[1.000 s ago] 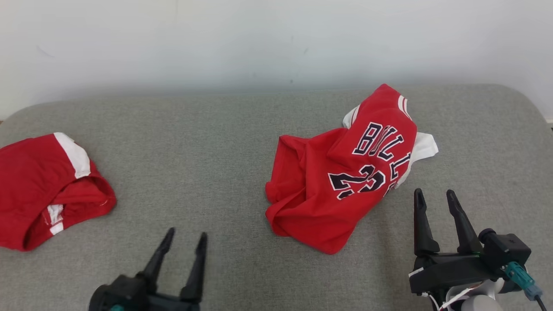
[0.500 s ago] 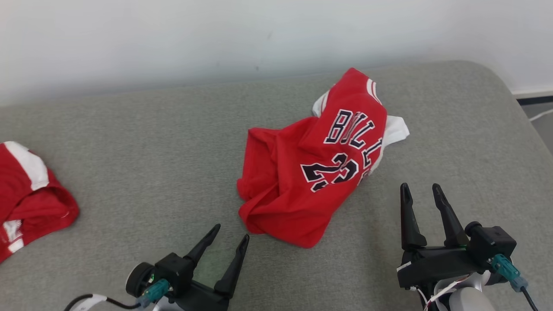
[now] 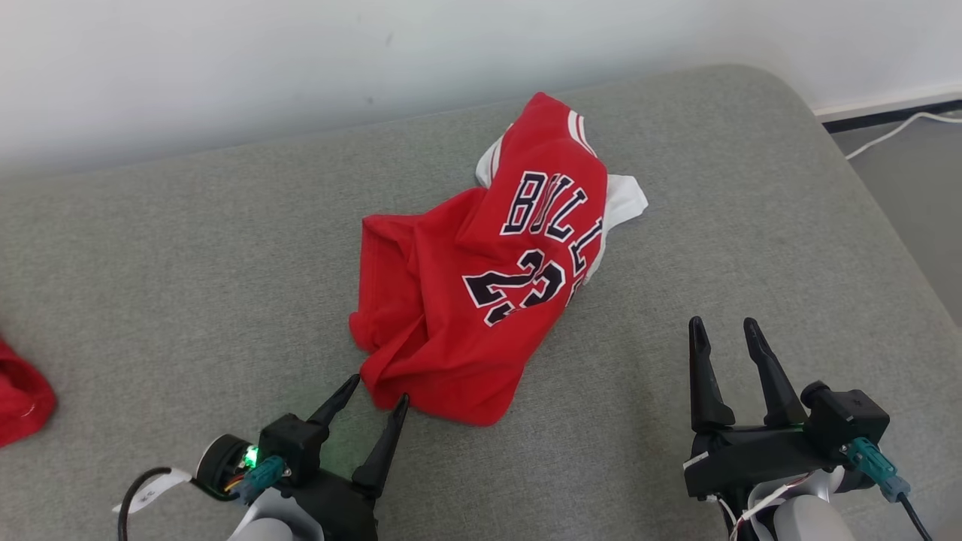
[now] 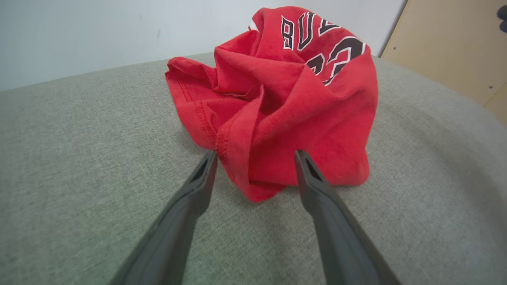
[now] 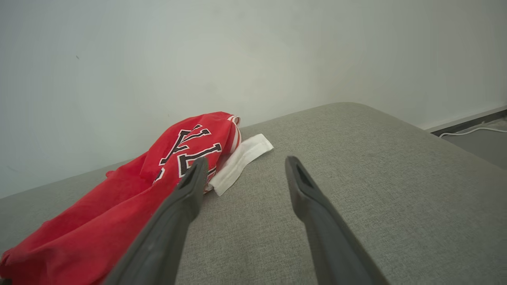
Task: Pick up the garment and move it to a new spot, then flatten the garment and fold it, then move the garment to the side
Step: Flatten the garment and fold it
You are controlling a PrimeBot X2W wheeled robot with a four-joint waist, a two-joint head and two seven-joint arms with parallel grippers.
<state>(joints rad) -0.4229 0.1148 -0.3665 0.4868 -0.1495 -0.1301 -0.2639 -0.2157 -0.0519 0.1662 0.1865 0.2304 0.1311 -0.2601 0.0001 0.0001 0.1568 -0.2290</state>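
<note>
Garment (image 3: 481,278) first: red, crumpled, lying on the grey cushion (image 3: 188,248), right of centre and toward the far wall (image 3: 225,60). What has changed for us?

– The biggest thing is that our head has turned right, so the whole scene has slid left. The other red garment (image 3: 19,402) is now a sliver at the left edge; it has not moved, we have. Smaller but more telling, our left gripper (image 3: 378,388) has come forward from well short of the garment to its near-left corner.

And our right gripper (image 3: 722,323)?

– It waits near the garment's right side as before, apart from it. Both pairs of fingers are spread wide and hold nothing. We judge we are at the first pick-up, with the left side about ready to close.

What do the wrist views add?

– The left wrist view shows the near fold bunched right between our left fingertips (image 4: 204,174); we cannot tell whether they touch the cloth. The right wrist view shows the white trim (image 5: 241,156) lying flat on the cushion at the garment's far-right side. The gap between our right fingers frames cushion and part of that white trim.
</note>
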